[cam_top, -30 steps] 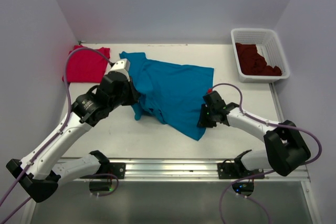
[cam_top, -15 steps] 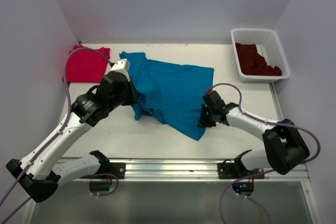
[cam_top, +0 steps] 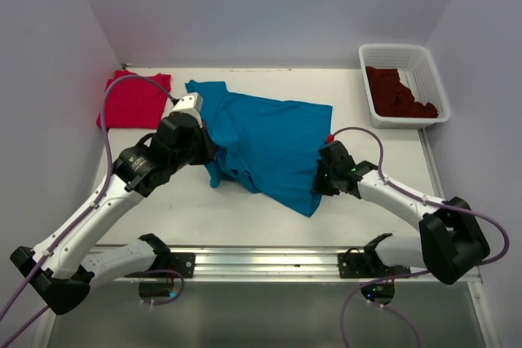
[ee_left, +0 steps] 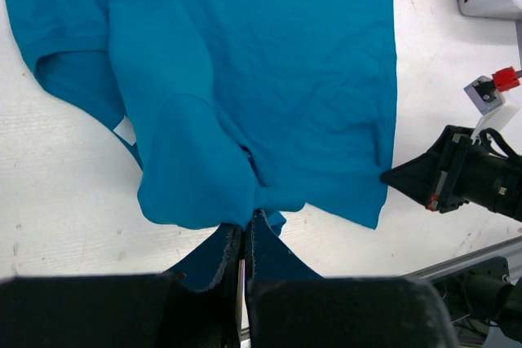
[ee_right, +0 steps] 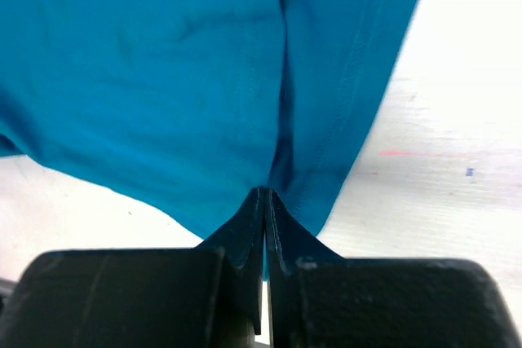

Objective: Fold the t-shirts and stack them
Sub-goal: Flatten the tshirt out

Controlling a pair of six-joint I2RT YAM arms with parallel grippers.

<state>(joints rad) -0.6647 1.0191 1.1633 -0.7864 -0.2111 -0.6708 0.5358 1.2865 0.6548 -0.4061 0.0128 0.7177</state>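
A teal t-shirt lies crumpled across the middle of the table. My left gripper is shut on its left edge, a bunched fold pinched between the fingers. On the shirt's right hem, my right gripper is shut, with the cloth pulled into a crease at the fingertips. A folded red t-shirt rests at the back left. Dark maroon t-shirts fill the basket.
The white lattice basket stands at the back right corner. White walls close in the table on three sides. A metal rail runs along the near edge between the arm bases.
My right gripper has closed on the teal shirt's right hem and barely moved. The left arm has stayed put.
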